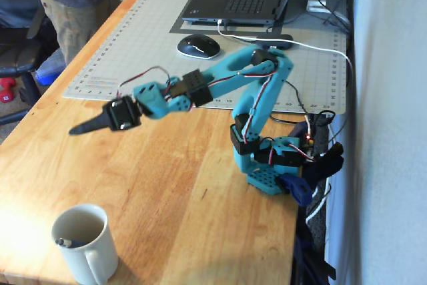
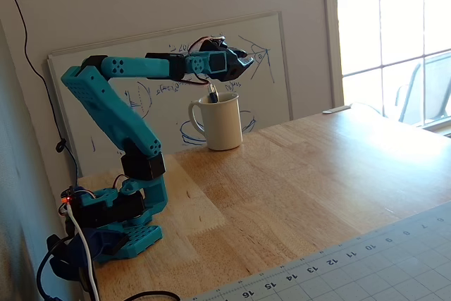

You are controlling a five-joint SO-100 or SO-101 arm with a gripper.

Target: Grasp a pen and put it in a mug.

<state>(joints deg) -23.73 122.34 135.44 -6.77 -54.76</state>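
Resting inside the mug (image 1: 81, 241), the pen (image 1: 63, 241) is seen; claw (image 1: 75, 129) closed, empty, raised toward 12 o'clock of the mug.

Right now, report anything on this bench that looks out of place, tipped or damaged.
Nothing stands out. The mug stands upright on the wooden table with the pen inside it, one end leaning on the rim. The gripper hangs in the air clear of the mug, jaws together and empty. Nothing is spilled or knocked over.
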